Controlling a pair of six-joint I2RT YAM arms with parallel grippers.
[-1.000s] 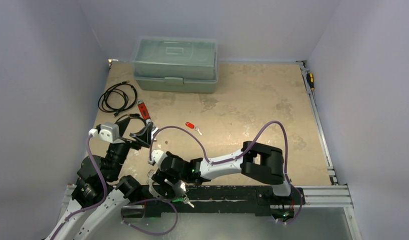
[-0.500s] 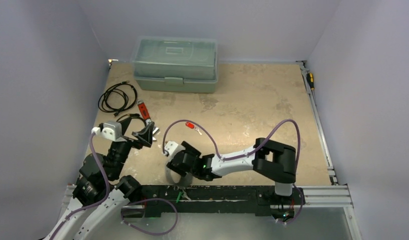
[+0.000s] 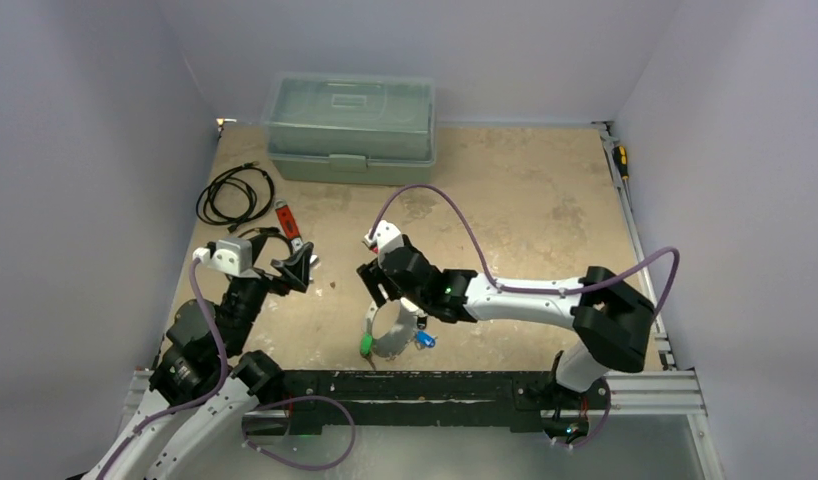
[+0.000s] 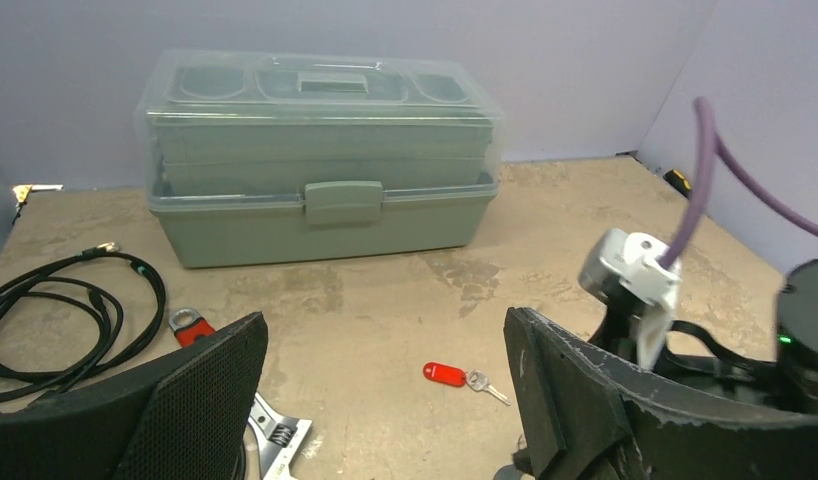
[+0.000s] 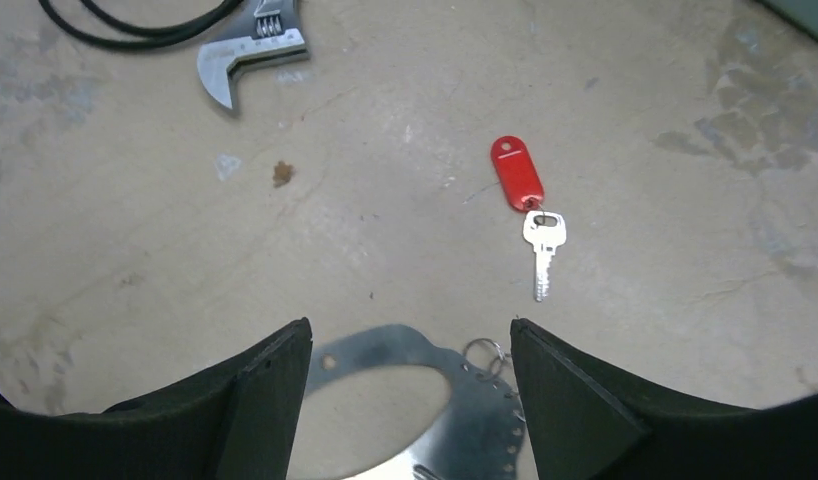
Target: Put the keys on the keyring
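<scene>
The keyring (image 3: pixel 389 330) lies on the table near the front edge, with a green key (image 3: pixel 366 346) and a blue key (image 3: pixel 423 341) at its rim. In the right wrist view its flat silvery band (image 5: pixel 380 348) sits just below my fingers. My right gripper (image 5: pixel 407 325) is open and empty above it, and it also shows in the top view (image 3: pixel 378 287). A red-tagged key (image 5: pixel 518 175) lies loose ahead of it; the left wrist view shows it too (image 4: pixel 447 374). My left gripper (image 4: pixel 383 320) is open and empty, left of the red key.
A red-handled wrench (image 3: pixel 285 218) and coiled black cables (image 3: pixel 235 195) lie at the left. A green toolbox (image 3: pixel 350 130) stands at the back. A screwdriver (image 3: pixel 620 160) lies on the right rail. The right arm's purple cable arcs over the table's middle.
My right arm has swung from the near edge out toward the table's middle. The keyring has come off the edge rail onto the table. The left arm has hardly moved.
</scene>
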